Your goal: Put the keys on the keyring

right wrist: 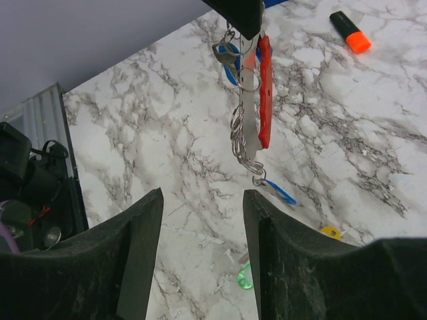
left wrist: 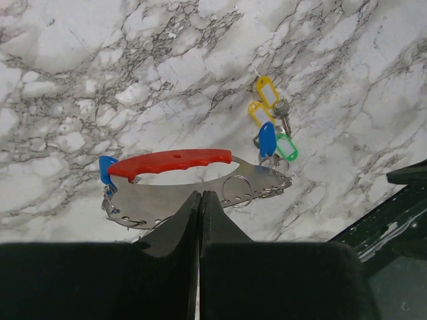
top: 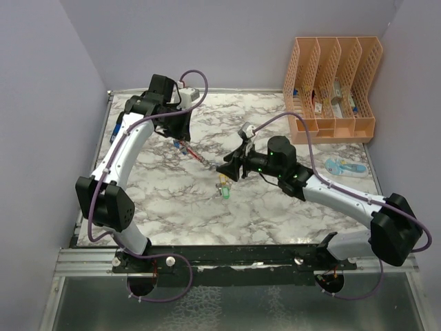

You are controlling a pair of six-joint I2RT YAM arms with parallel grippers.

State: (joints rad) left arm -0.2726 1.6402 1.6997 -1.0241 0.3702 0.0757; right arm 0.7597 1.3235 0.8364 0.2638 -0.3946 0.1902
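Observation:
The keyring has a red side and a silver-grey side with small rings along it. My left gripper is shut on its silver side and holds it on edge over the marble table. In the top view the left gripper and the keyring are left of centre. A blue key hangs at one end, and another blue key at the other. Yellow keys and a green key lie beside that end. My right gripper is open and empty, just short of the keyring and above the green key.
An orange marker lies beyond the keyring. An orange file rack stands at the back right, with a light-blue tape dispenser in front of it. Purple walls close in the table on the left, back and right.

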